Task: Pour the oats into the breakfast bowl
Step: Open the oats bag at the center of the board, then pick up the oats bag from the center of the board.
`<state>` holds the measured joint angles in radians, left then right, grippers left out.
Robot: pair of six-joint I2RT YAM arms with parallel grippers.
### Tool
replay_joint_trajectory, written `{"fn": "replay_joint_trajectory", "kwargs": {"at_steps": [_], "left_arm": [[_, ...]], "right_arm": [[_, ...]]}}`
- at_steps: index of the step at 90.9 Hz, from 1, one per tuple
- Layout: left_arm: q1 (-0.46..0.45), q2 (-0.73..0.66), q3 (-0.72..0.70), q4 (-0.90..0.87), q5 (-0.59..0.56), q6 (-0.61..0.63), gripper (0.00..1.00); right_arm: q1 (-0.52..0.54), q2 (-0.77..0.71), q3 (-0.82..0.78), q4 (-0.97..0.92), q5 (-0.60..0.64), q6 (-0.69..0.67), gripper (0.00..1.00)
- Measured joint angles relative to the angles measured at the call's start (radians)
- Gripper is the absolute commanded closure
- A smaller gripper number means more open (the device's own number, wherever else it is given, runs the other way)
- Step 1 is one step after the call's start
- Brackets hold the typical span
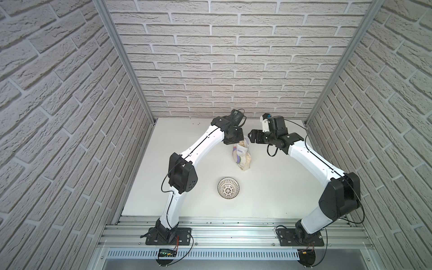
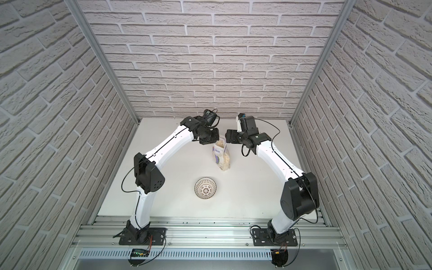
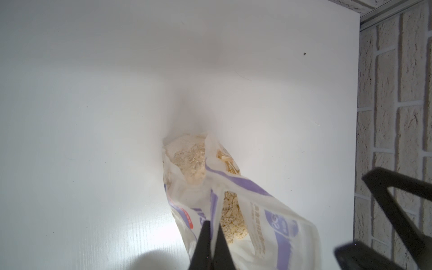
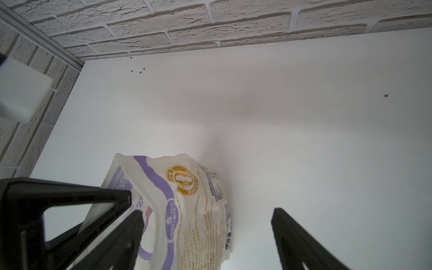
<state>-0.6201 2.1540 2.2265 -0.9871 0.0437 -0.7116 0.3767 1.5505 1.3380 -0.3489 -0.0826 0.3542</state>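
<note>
In both top views you see the pouch (image 1: 243,154) standing tall at the far middle of the table (image 1: 275,191), with its open mouth up, so nothing spills. The left gripper (image 1: 235,139) sits over the top of it from the left. The right gripper (image 1: 253,136) is just beside that top, on the right. The breakfast bowl (image 1: 228,188) stands nearer to you, apart from the pouch, and it looks empty. From here you cannot tell whether the bottom of the pouch rests on the table or hangs just above it.

In the left wrist view the left jaws are together, clamped on a fold of the pouch's upper edge. This pinch holds the soft film up and the mouth open. The oats (image 3: 187,159) lie inside the pouch, and none shows on the table.

In the right wrist view the right jaws stand wide apart. The pouch's side is between them, nearer to one finger, and they grip nothing.

I judge that the pour is not begun. You must bring the pouch over the bowl and tip it slowly, because a grip on one edge lets the bag swing.
</note>
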Motion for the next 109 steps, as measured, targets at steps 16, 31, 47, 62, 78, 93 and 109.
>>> {"fn": "replay_joint_trajectory", "kwargs": {"at_steps": [16,31,47,62,78,93,109], "left_arm": [[0.0,0.0,0.001,0.001,-0.002,0.0,1.0],[0.001,0.0,0.001,0.002,0.002,0.0,1.0],[0.001,0.0,0.001,0.003,0.003,-0.004,1.0],[0.001,0.0,0.001,0.005,0.008,-0.01,1.0],[0.001,0.0,-0.009,0.023,0.009,-0.025,1.0],[0.001,-0.001,-0.013,0.031,0.009,-0.031,1.0],[0.001,-0.001,-0.016,0.036,0.009,-0.036,1.0]], "right_arm": [[0.006,-0.274,-0.258,0.093,-0.015,-0.031,0.01],[0.065,-0.488,-0.586,0.274,0.026,0.002,0.0],[0.227,-0.555,-0.93,0.526,0.122,0.011,0.0],[0.286,-0.353,-0.962,0.676,0.162,0.0,0.0],[0.302,-0.089,-0.964,0.975,0.179,-0.004,0.01],[0.304,0.105,-0.96,1.221,0.19,-0.021,0.01],[0.304,0.23,-0.915,1.387,0.209,-0.055,0.01]]}}
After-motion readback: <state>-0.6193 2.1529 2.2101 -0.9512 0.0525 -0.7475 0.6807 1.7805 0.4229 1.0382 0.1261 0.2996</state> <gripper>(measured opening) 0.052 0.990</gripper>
